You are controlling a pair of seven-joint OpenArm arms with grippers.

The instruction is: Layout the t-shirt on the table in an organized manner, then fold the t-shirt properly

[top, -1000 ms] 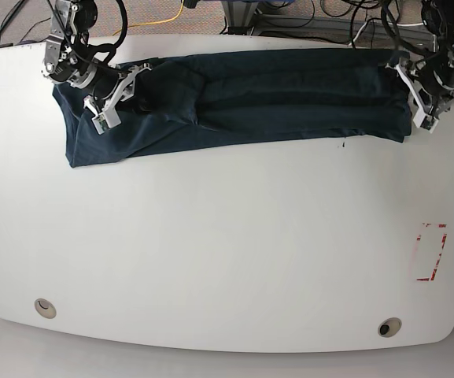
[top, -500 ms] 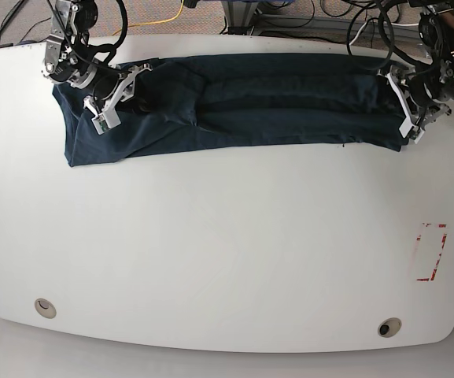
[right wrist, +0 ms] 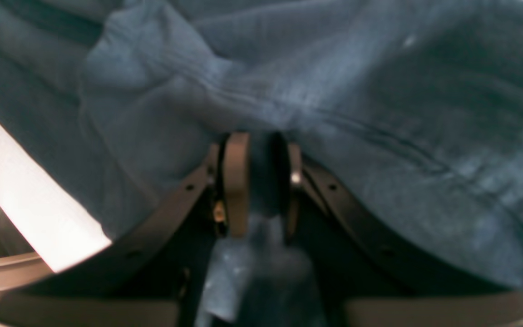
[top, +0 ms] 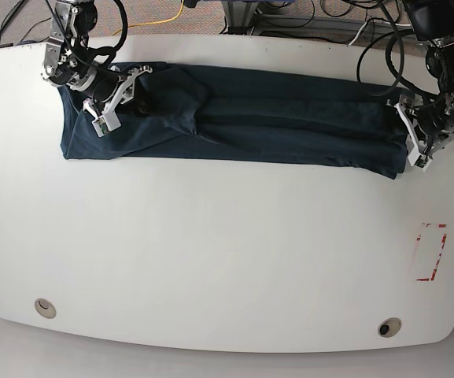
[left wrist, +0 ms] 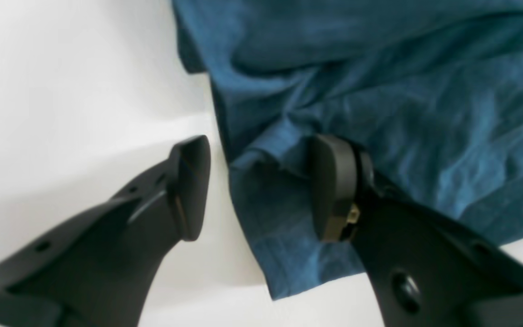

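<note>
Right wrist view: the right gripper (right wrist: pixel 261 181) is clamped on a bunched fold of the t-shirt (right wrist: pixel 334 81), jaws nearly together with dark fabric pinched between the two tan-edged fingers (right wrist: pixel 236 181). A paler, blurry bit of cloth hangs down below the pinch, toward the camera. Navy fabric fills most of the frame, wrinkled, with a stitched seam running diagonally from upper left down to the right across it. A strip of the white table (right wrist: pixel 30 213) shows at lower left (cloth edge lies over it). Far left corner shows something dark and tan, too blurred to identify.
</note>
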